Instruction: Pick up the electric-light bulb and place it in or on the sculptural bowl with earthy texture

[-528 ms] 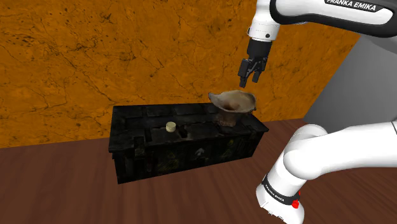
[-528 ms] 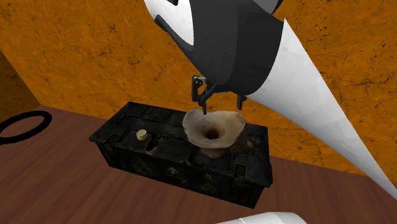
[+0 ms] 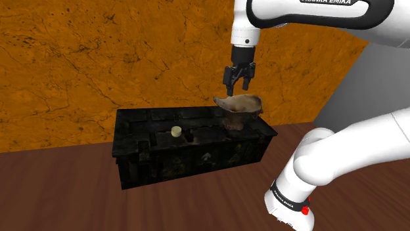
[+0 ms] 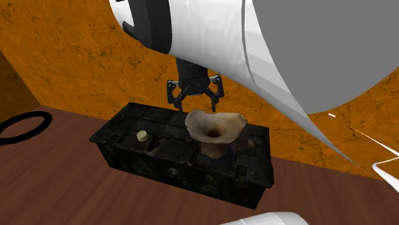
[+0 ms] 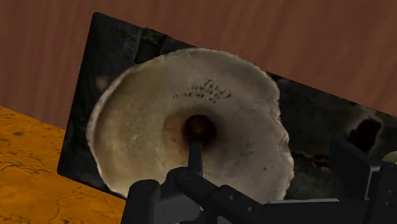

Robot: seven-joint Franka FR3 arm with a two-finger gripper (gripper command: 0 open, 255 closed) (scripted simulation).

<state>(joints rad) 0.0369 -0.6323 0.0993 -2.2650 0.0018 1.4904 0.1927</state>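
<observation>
The light bulb (image 3: pixel 176 131) (image 4: pixel 142 135) is a small cream object standing on top of a black chest (image 3: pixel 190 157) (image 4: pixel 179 167), towards its middle. The earthy bowl (image 3: pixel 240 105) (image 4: pixel 215 126) (image 5: pixel 191 121), a wide wavy-rimmed funnel shape in tan and brown, stands on the same chest at the shoulder view's right end. My gripper (image 3: pixel 238 81) (image 4: pixel 195 96) hangs open and empty just above the bowl's rim on the bulb's side, fingers pointing down. The bulb lies well off to the shoulder view's left of it.
The chest stands on a brown wooden floor against an orange cracked wall (image 3: pixel 98 59). A grey wall (image 3: pixel 378 85) rises at the shoulder view's right. A black ring (image 4: pixel 22 126) lies on the floor at the second exterior view's left. My white arm (image 3: pixel 309 170) curves in front right.
The gripper has shifted towards the shoulder view's left, from over the bowl's right side to over its left rim, and has turned about its axis. Bulb and bowl have not moved.
</observation>
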